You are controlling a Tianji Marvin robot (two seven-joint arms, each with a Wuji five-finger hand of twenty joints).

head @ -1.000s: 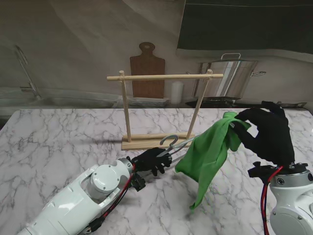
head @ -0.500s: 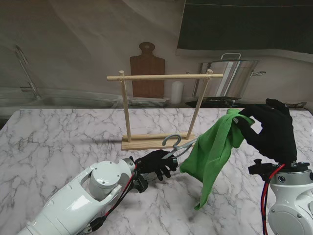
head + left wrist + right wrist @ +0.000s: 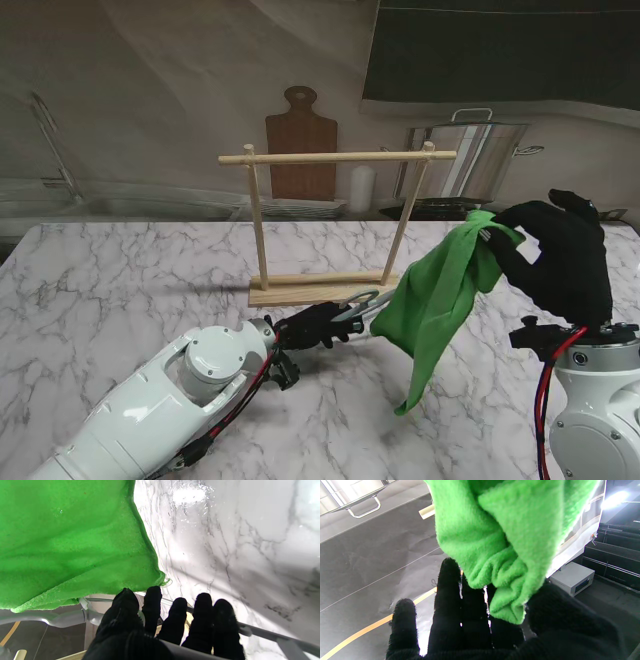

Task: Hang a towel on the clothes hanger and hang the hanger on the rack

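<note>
A green towel (image 3: pixel 437 295) hangs from my right hand (image 3: pixel 555 262), which is raised over the table's right side and shut on the towel's upper corner (image 3: pixel 510 585). My left hand (image 3: pixel 312 325) is opening around a grey clothes hanger (image 3: pixel 358 305), held low just in front of the wooden rack's base (image 3: pixel 320 288). The towel's lower part drapes over the hanger's right end and hides it. In the left wrist view the towel (image 3: pixel 70 542) fills the left part of the space beyond my fingers (image 3: pixel 152 605), with the hanger's bar (image 3: pixel 50 618) beside them. The rack's top bar (image 3: pixel 335 157) is bare.
The marble table (image 3: pixel 120 290) stretches to the left of the rack. Behind it stand a wooden cutting board (image 3: pixel 300 150), a white cylinder (image 3: pixel 361 188) and a metal pot (image 3: pixel 480 155) against the wall.
My right hand has carried the towel to the right and a little higher. My left hand has pushed the hanger right, and its hook now lies lower and flatter, just left of the towel.
</note>
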